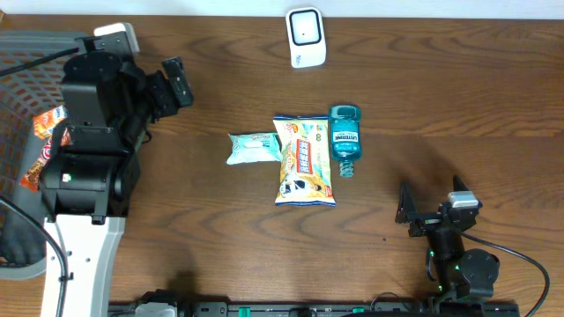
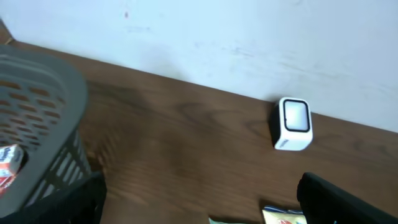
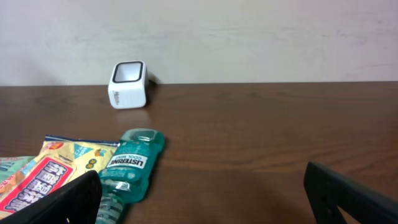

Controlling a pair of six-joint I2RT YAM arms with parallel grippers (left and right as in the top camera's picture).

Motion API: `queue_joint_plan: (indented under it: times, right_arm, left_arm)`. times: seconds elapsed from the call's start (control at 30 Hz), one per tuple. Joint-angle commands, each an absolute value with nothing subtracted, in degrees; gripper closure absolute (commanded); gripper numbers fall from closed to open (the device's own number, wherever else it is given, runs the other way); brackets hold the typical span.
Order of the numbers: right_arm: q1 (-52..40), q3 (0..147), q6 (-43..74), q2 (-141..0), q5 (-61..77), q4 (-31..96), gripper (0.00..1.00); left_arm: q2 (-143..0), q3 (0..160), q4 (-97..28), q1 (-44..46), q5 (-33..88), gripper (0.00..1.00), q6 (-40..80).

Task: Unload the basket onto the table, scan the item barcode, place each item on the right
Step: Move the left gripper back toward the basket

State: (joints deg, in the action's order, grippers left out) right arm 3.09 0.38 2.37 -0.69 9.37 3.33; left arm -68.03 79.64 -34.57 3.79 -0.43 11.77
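Three items lie side by side mid-table: a small pale-teal packet (image 1: pixel 254 148), a yellow snack bag (image 1: pixel 304 160) and a teal Listerine bottle (image 1: pixel 345 138) on its side. The white barcode scanner (image 1: pixel 306 37) stands at the back edge. My left gripper (image 1: pixel 182 81) hovers open at the left, well clear of the items, facing the scanner (image 2: pixel 293 124); only a corner of the snack bag (image 2: pixel 283 216) shows there. My right gripper (image 1: pixel 430 189) is open at the front right. In its wrist view the bottle (image 3: pixel 132 163) and snack bag (image 3: pixel 53 171) lie ahead to the left, with the scanner (image 3: pixel 129 84) beyond them.
A grey mesh basket (image 1: pixel 26 70) holding orange-and-white packets (image 1: pixel 48 123) stands at the far left, beside the left arm's base. Its rim (image 2: pixel 43 124) fills the left of the left wrist view. A white wall runs behind the table.
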Motion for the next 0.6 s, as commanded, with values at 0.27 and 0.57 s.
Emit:
queue_joint_plan:
  times: [0.27, 0.57]
  right_arm:
    - [3.0, 0.3, 2.7, -0.3, 9.4, 3.6, 0.01]
    - [3.0, 0.3, 2.7, -0.3, 9.4, 3.6, 0.01]
  left_arm:
    - [-67.7, 80.4, -35.9, 2.8, -1.1, 0.02, 13.6]
    - [-67.2, 80.4, -37.0, 2.8, -1.2, 0.02, 13.6]
